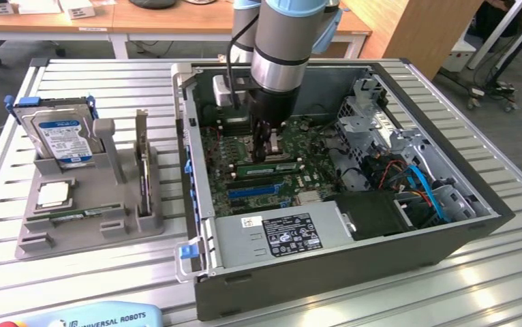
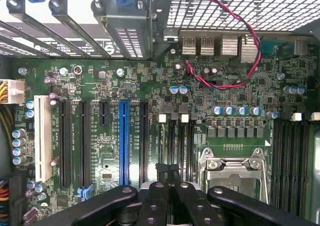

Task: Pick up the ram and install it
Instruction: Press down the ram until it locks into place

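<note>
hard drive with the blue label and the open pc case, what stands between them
In the exterior view, a grey upright holder with a thin green board stick stands between the hard drive and case.

the exterior view looks down at a slant from above and some way off, taking in the slatted tabletop (image 1: 88,272) and the whole open computer case (image 1: 334,272). the wrist view looks straight down, close over the motherboard (image 2: 150,86). both views share that green motherboard inside the case.

arm's upper part (image 1: 284,20) cut off; gripper (image 2: 167,178) hides the ram's slot
</note>
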### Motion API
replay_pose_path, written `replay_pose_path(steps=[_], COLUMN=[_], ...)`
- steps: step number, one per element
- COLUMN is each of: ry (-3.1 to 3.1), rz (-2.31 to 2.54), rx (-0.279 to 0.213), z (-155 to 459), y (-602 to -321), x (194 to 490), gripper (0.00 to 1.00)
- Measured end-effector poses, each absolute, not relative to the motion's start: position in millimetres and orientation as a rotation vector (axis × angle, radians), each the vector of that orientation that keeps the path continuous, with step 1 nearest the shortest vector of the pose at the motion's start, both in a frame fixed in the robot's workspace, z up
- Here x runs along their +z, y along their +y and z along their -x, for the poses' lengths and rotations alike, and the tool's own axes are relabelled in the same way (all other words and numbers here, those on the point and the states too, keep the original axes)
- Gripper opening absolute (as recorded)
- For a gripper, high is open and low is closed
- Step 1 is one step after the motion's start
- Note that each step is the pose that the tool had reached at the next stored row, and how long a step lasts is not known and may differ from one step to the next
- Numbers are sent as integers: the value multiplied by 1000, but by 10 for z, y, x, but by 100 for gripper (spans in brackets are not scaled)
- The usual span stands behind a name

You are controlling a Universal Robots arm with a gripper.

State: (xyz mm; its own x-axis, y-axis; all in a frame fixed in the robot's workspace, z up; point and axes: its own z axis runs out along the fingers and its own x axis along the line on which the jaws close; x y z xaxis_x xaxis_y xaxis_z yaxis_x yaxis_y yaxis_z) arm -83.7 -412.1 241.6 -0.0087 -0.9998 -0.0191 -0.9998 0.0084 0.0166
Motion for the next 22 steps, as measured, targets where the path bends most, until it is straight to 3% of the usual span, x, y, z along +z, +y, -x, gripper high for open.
replay_pose_path(steps=[22], ry=[2230], rz=[2211], rx=[39], z=[839], y=[-4121], x=[2326], gripper=[10])
